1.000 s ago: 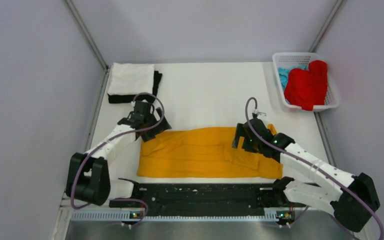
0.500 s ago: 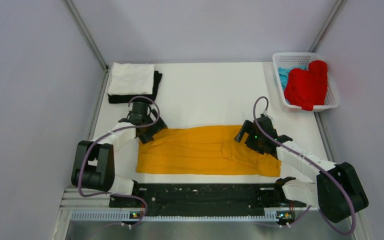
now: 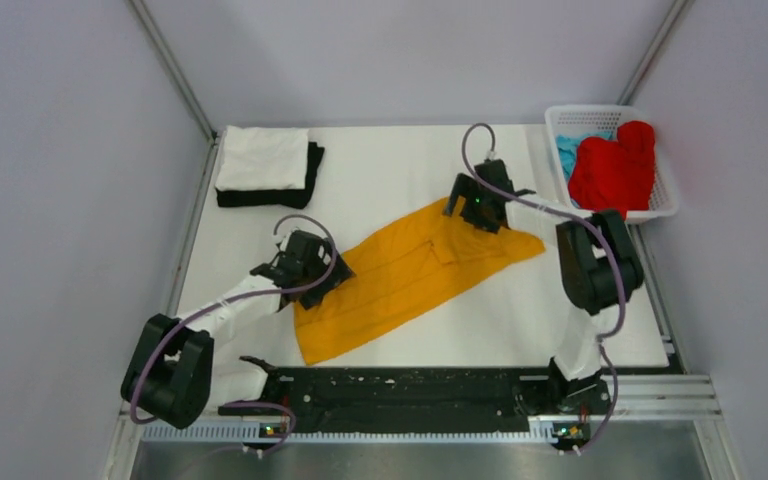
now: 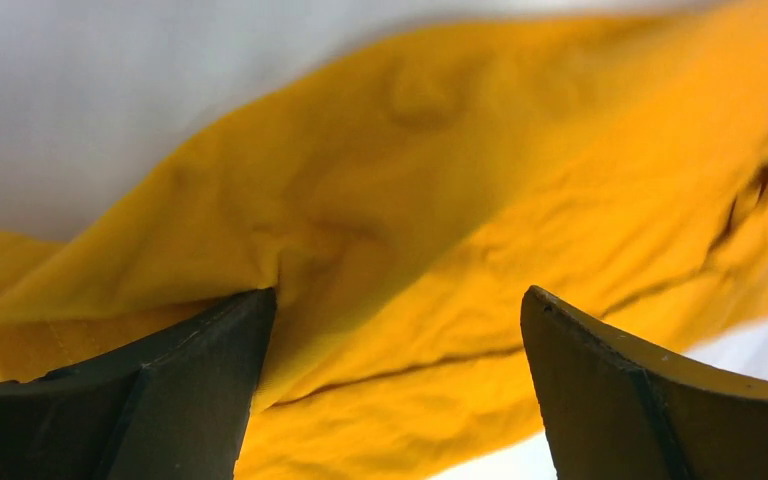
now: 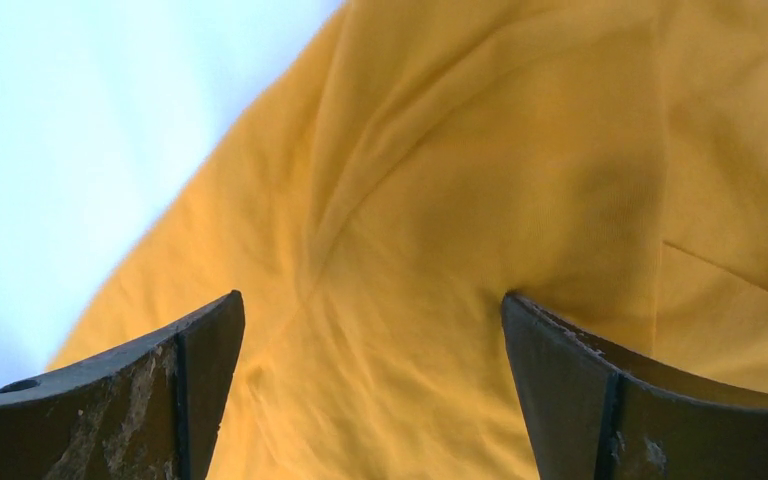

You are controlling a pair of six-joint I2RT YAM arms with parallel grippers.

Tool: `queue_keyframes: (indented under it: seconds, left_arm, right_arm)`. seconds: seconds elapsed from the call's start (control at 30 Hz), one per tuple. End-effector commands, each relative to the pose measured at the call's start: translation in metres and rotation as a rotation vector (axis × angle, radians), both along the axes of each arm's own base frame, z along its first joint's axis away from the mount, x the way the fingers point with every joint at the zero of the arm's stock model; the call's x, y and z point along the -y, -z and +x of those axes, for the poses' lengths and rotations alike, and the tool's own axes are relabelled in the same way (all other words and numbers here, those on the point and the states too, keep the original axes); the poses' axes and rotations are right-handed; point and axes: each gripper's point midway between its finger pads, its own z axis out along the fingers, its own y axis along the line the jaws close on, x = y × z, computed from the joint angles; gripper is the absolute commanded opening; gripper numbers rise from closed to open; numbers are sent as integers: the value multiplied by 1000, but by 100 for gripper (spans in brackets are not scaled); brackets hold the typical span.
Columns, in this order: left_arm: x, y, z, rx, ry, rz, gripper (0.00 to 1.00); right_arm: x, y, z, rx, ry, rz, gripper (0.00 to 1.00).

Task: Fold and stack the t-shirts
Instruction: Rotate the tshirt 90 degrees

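The mustard t-shirt (image 3: 410,275), folded into a long strip, lies diagonally on the white table from near left to far right. My left gripper (image 3: 312,272) is on its near-left part; in the left wrist view (image 4: 395,295) its jaws stand wide apart with yellow cloth (image 4: 440,200) under them. My right gripper (image 3: 480,207) is on the strip's far right end; in the right wrist view (image 5: 371,296) its jaws also stand wide apart over the cloth (image 5: 480,180). A folded white t-shirt (image 3: 260,157) lies on a folded black one (image 3: 313,172) at the far left.
A white lattice basket (image 3: 662,208) at the far right holds a red shirt (image 3: 615,168) and a light blue one (image 3: 567,150). Grey walls enclose the table. A black rail (image 3: 400,388) runs along the near edge.
The mustard strip has swung from lying crosswise to diagonal. My right gripper moved away to the far side with its end; my left gripper shifted slightly nearer and right.
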Motion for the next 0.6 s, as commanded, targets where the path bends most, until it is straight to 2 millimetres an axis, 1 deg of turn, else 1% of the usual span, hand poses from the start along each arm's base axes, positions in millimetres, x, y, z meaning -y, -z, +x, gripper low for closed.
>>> queue_keyframes:
  seconds: [0.0,0.1,0.13,0.23,0.3,0.37,0.43,0.5,0.57]
  left_arm:
    - [30,16,-37,-91,-60,-85,99]
    - [48,22,-53,-105,-106,-127,99]
    - [54,24,-60,-112,-112,-142,99]
    - [81,17,-72,-93,-71,-191,99]
    - [103,7,-80,-59,-6,-207,99]
    - [124,3,-92,-45,66,-199,99]
    - [136,8,-99,-56,111,-179,99]
    - [146,16,-103,-80,142,-167,99]
    - [156,21,-107,-95,170,-164,99]
  right_arm:
    - [-20,28,71,-18,-118,-71,98]
    - [-51,36,113,-3,-199,-12,98]
    - [-63,40,122,-9,-232,16,98]
    - [-104,40,153,24,-331,87,97]
    - [-130,32,173,64,-371,112,97]
    - [-154,24,192,127,-402,150,97]
    - [-171,15,208,205,-408,185,97]
    - [-184,10,216,269,-412,232,97]
    - [-192,3,220,330,-425,258,97]
